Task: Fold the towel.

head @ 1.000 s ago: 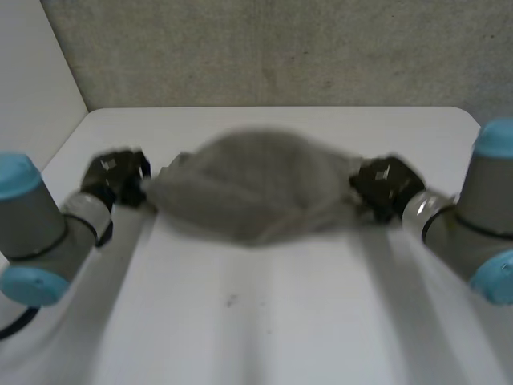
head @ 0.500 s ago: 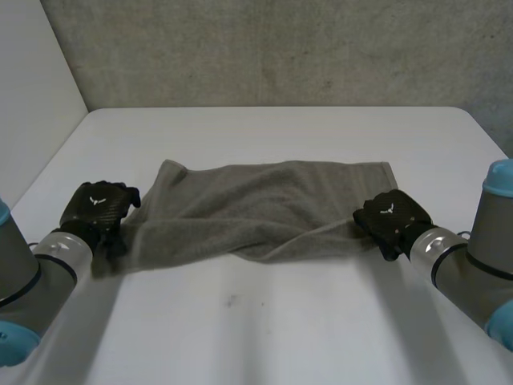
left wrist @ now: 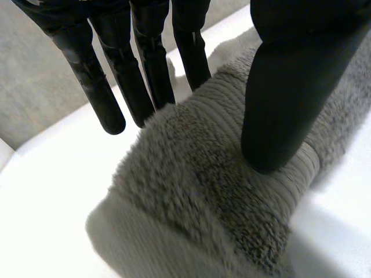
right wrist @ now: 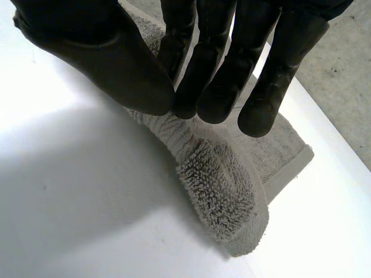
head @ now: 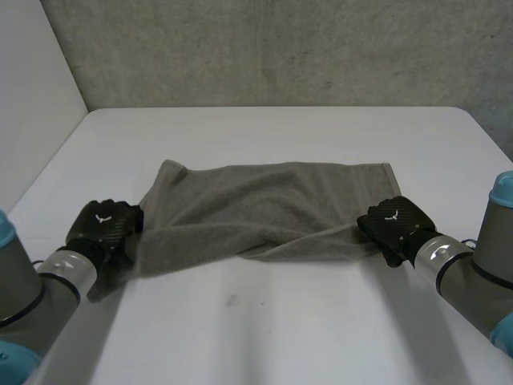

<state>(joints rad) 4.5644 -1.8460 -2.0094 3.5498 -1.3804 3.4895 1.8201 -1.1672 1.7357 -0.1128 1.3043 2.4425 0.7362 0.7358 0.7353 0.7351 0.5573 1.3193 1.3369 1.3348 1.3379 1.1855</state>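
White table (head: 280, 337) bears a grey towel (head: 264, 204). Left robot hand (head: 104, 226) pinches its eight-o'clock corner, right robot hand (head: 394, 223) its four-o'clock.

Right hand (right wrist: 116, 58) pinches towel (right wrist: 226, 191) edge; white table (right wrist: 69, 220) beneath.

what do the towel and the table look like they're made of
Towel: grey terry cloth, probably cotton. It is matte, with a fuzzy looped pile and a flat ribbed woven band along its end.
Table: a hard, smooth white top with a slight sheen, perhaps laminate or painted board; the look does not settle which.
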